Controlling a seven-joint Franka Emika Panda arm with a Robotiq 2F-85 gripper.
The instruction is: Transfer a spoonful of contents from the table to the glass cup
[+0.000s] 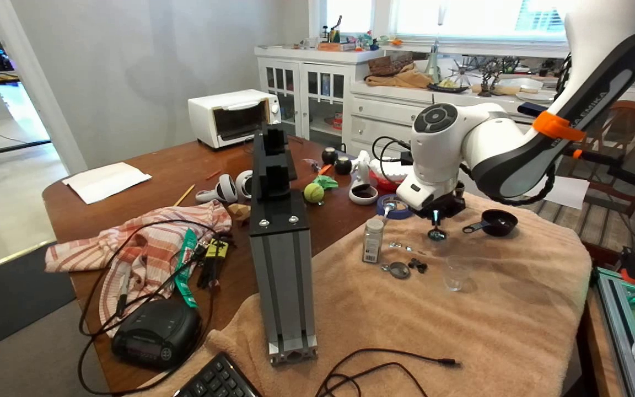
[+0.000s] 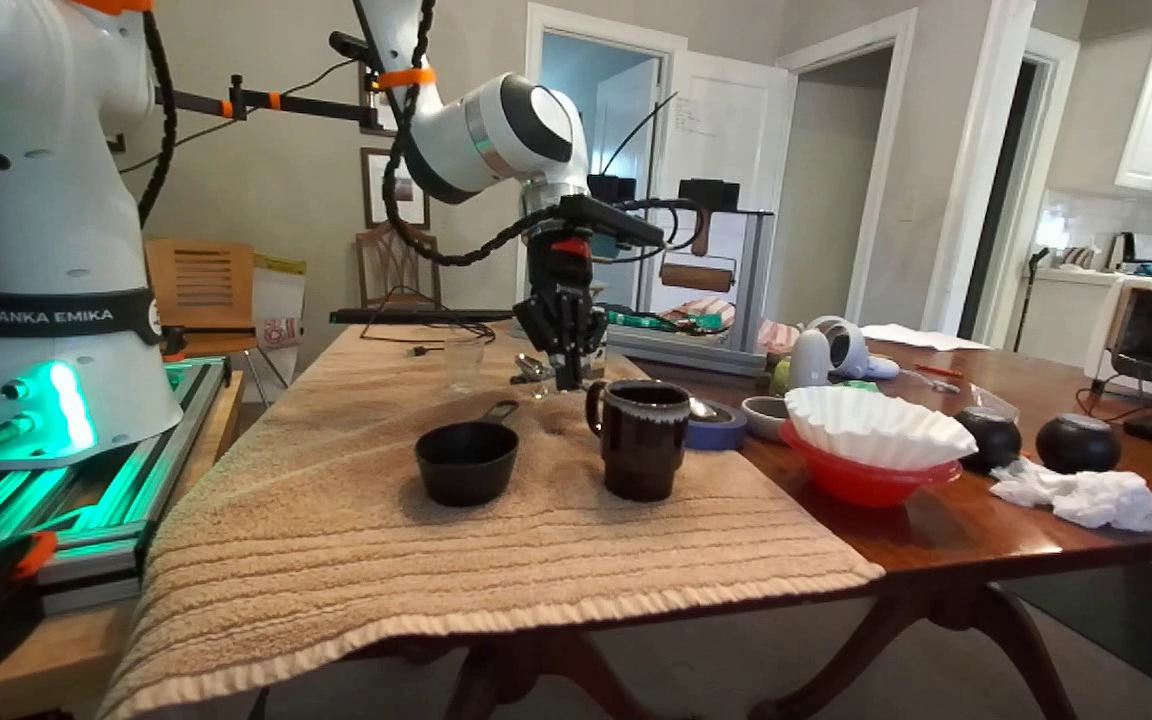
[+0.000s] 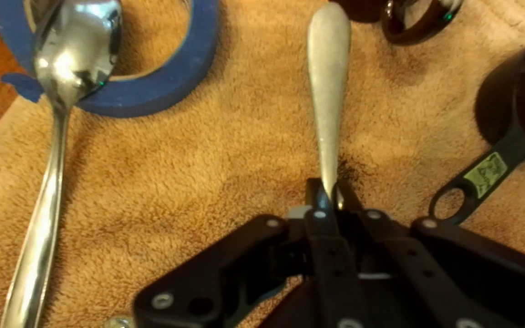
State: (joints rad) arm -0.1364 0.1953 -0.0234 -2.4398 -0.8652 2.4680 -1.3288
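Note:
The brown wooden table [image 1: 174,160] is partly draped with a tan cloth [image 1: 405,331]. My gripper [image 3: 333,195] is shut on a metal spoon [image 3: 328,59], low over the cloth. In the wrist view the spoon's handle points away from the jaws and its bowl is hidden. In an exterior view the spoon's bowl [image 1: 437,235] shows just below the gripper [image 1: 440,209]; whether it touches the cloth or holds anything, I cannot tell. The clear glass cup [image 1: 455,274] stands upright on the cloth, apart from the spoon; it also shows in an exterior view [image 2: 463,365].
A second spoon [image 3: 55,177] rests against blue tape [image 3: 162,91]. A black measuring cup [image 2: 466,462] and brown mug [image 2: 644,440] stand near the gripper. A labelled jar [image 1: 373,242], small strainer [image 1: 399,270] and dark pieces [image 1: 418,266] lie close by. A tall metal frame [image 1: 284,275] stands mid-table.

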